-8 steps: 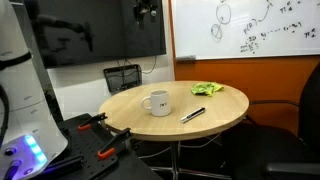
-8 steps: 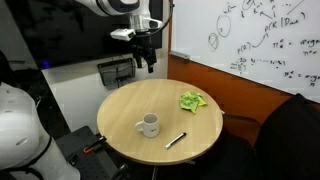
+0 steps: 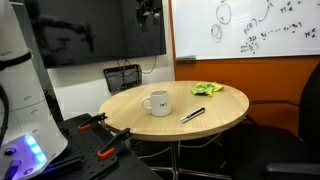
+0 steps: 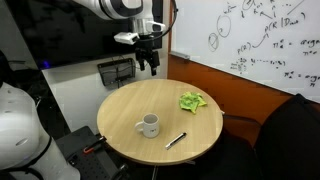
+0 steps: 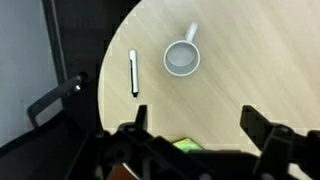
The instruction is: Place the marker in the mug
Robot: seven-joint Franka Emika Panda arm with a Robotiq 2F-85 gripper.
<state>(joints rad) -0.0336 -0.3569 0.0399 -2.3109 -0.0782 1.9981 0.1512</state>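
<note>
Up above the round wooden table (image 4: 125, 100), near its rim, my gripper (image 4: 148, 62) hangs well clear of the top. The jaws are spread wide and hold nothing. From the wrist view I look straight down past my dark fingers (image 5: 258, 125), and bare tabletop shows in the gap.

Down there sits the mug (image 5: 181, 58), white and upright, mouth open to my camera and its handle sticking out from the rim. The marker (image 5: 134, 73) lies flat on the wood beside it, near but not touching. In both exterior views the same pair shows: the mug (image 4: 148, 125) toward the middle of the table and the marker (image 4: 176, 140) closer to the edge. A crumpled green cloth (image 4: 192, 101) rests on the table apart from both. On the wall behind is a whiteboard (image 4: 255, 45) covered in scribbles.
</note>
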